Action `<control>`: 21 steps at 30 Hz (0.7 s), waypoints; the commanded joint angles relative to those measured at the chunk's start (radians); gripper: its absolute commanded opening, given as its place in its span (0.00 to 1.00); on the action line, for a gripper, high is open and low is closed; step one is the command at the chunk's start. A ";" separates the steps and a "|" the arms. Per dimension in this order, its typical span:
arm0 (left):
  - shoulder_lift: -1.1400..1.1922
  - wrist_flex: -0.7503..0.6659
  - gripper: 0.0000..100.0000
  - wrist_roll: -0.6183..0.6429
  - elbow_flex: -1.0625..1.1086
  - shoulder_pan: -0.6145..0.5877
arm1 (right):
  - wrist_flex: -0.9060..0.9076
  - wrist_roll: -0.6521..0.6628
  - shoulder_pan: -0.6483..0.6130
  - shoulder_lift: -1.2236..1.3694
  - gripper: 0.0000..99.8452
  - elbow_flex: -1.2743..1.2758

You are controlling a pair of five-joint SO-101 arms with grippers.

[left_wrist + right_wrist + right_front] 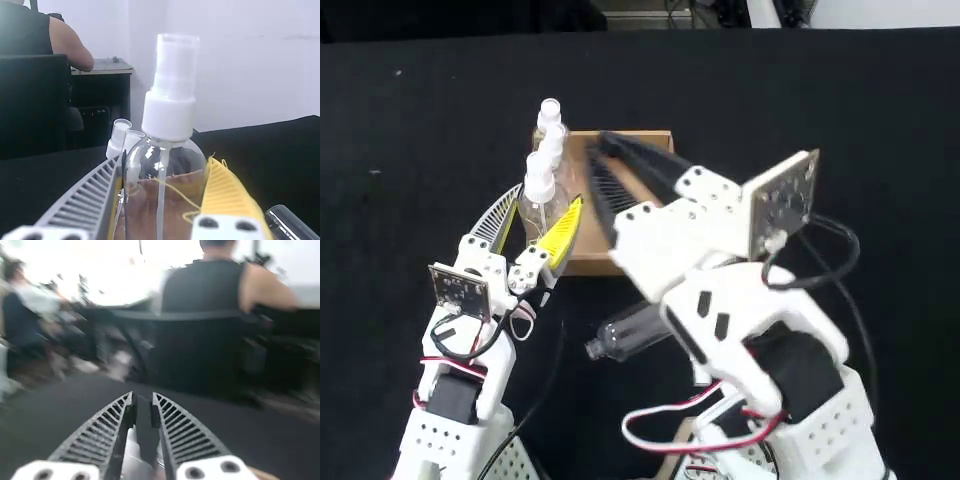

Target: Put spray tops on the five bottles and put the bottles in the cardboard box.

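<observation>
1. the left gripper (548, 196) is closed on a capped bottle (167, 167); it grips the round body, so the spray top (170, 95) is free above the fingers
2. this bottle stands upright, long axis vertical and top up, at the left edge of the cardboard box (588, 262), just beside the other capped bottles (551, 125); i judge this pose is for lowering it in
3. the right gripper (142, 396) hangs over the box with only a narrow gap between its fingers; i see no clear object held
4. a bare bottle (632, 333) lies flat on the table between the arms, long axis slanted, open neck toward the left arm; it has no top yet
</observation>
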 commanded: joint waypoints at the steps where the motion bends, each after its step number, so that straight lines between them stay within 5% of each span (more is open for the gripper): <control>1: -0.005 -0.015 0.03 0.002 0.022 -0.001 | 0.084 0.044 0.175 -0.028 0.03 -0.021; 14: -0.006 -0.015 0.03 0.000 0.022 -0.012 | -0.160 0.035 0.250 -0.028 0.03 0.541; 21: -0.009 -0.017 0.03 0.002 0.022 -0.038 | -0.206 0.035 0.328 -0.027 0.03 0.621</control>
